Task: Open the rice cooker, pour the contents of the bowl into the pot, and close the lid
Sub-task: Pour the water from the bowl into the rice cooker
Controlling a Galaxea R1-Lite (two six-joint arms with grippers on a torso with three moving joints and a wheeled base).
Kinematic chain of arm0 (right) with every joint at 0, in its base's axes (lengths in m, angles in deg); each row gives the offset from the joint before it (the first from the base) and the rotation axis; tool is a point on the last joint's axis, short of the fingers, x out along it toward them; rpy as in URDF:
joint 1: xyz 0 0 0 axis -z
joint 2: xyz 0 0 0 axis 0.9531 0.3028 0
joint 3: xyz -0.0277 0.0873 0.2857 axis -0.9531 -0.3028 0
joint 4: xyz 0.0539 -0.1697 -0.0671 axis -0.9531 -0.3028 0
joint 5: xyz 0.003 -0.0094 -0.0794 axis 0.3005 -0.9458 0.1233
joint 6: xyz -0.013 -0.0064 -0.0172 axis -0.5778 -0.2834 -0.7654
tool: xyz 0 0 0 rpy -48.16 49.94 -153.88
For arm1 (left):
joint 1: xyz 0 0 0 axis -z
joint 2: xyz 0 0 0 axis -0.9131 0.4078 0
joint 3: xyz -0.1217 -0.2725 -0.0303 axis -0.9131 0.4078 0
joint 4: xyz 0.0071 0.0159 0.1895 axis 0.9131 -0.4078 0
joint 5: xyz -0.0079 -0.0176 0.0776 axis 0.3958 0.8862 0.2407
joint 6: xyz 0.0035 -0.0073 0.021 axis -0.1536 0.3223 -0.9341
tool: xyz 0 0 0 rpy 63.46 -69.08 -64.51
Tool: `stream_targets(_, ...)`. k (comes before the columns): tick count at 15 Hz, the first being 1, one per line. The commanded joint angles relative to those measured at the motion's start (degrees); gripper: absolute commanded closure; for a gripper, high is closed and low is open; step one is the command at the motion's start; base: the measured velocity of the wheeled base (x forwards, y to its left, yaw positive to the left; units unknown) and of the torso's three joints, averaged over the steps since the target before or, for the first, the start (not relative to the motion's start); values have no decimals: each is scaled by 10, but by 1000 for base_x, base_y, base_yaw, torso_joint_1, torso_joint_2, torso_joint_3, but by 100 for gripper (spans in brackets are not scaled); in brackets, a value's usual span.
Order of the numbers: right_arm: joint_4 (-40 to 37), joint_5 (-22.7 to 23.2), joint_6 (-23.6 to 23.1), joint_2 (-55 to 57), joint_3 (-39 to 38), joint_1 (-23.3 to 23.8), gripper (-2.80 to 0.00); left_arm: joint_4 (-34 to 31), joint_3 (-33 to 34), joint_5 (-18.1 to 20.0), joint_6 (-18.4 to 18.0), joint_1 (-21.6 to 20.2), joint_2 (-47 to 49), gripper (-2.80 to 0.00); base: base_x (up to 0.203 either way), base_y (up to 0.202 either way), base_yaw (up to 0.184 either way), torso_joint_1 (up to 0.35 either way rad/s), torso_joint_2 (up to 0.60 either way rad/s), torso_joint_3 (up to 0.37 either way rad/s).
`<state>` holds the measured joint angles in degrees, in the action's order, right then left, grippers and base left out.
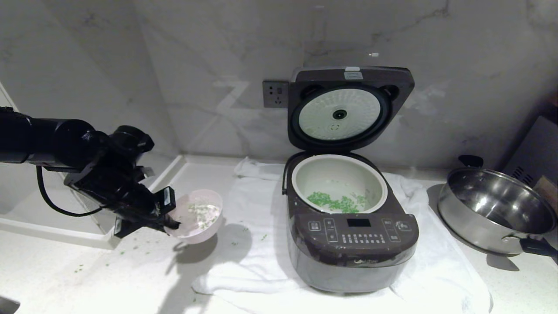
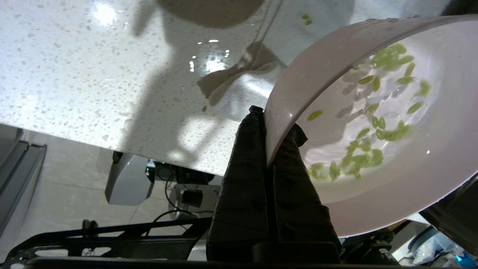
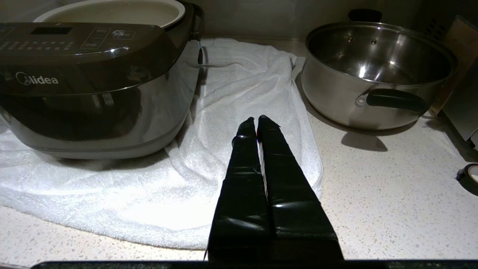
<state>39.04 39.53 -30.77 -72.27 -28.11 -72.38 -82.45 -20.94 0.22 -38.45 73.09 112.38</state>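
The dark brown rice cooker [image 1: 351, 244] stands on a white towel with its lid [image 1: 348, 107] swung up against the wall. Its pale pot [image 1: 339, 183] holds a patch of green contents [image 1: 333, 202]. Left of the cooker, above the counter, my left gripper [image 1: 171, 223] is shut on the rim of the pink bowl [image 1: 197, 214], which is tilted and still has some green bits [image 2: 368, 149] inside. One finger [image 2: 250, 149] is outside the rim, the other inside. My right gripper [image 3: 256, 120] is shut and empty, held high and pointing towards the gap between the cooker [image 3: 89, 86] and the pan.
A shiny steel pan [image 1: 495, 209] with black handles sits right of the cooker, with a grey box [image 1: 534, 152] behind it. The white towel [image 1: 244, 261] spreads under the cooker. Green bits [image 1: 122, 252] lie scattered on the counter. A wall socket [image 1: 275, 93] is behind the lid.
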Motion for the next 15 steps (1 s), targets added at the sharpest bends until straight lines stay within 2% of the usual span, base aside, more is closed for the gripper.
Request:
stream_targets(1,0,0,0,0,0,-1,0,-3,-15,0,6,14,3,0,0,0,0,0,0,0)
stream_targets(6,0,0,0,0,0,-1,0,-70,-100,-2,7,36,28,0,0,0,0,0,0,0)
stream_targets(15,0,0,0,0,0,-1,0,-177,-294,-5,15,89,101,0,0,0,0,0,0,0)
